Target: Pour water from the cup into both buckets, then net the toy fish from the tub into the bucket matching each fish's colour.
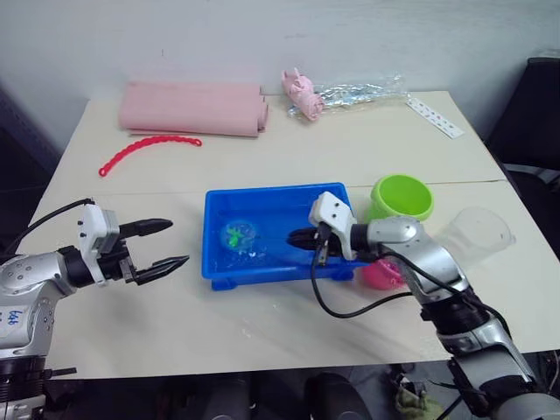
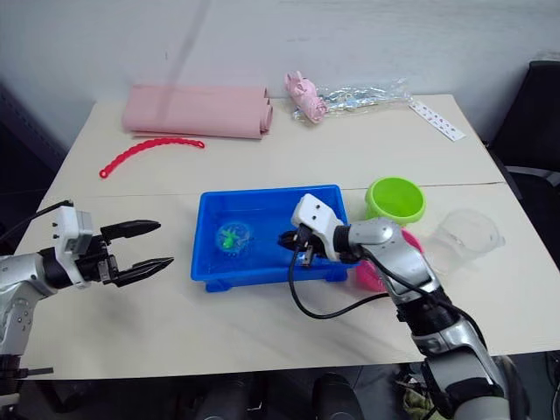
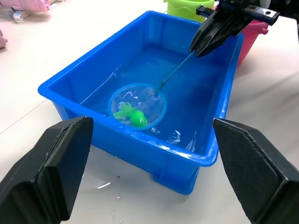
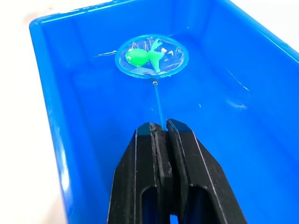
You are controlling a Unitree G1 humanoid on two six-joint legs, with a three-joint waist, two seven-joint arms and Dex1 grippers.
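Note:
The blue tub (image 1: 217, 229) sits mid-table with water in it. My right gripper (image 1: 304, 238) hangs over its right half, shut on the thin handle of the net (image 4: 151, 57). The net's blue hoop lies in the tub's left part with a green toy fish (image 4: 145, 57) inside it. The lime green bucket (image 1: 402, 197) stands just right of the tub, and the pink bucket (image 1: 381, 274) peeks out behind my right forearm. The clear cup (image 1: 475, 230) stands further right. My left gripper (image 1: 162, 245) is open, left of the tub and apart from it.
Along the table's far side lie a folded pink cloth (image 1: 192, 108), a red bead chain (image 1: 144, 149), a pink toy (image 1: 302, 94) by crinkled clear plastic (image 1: 359, 91), and a white strip (image 1: 435, 116). A dark chair (image 1: 535, 105) stands at the right.

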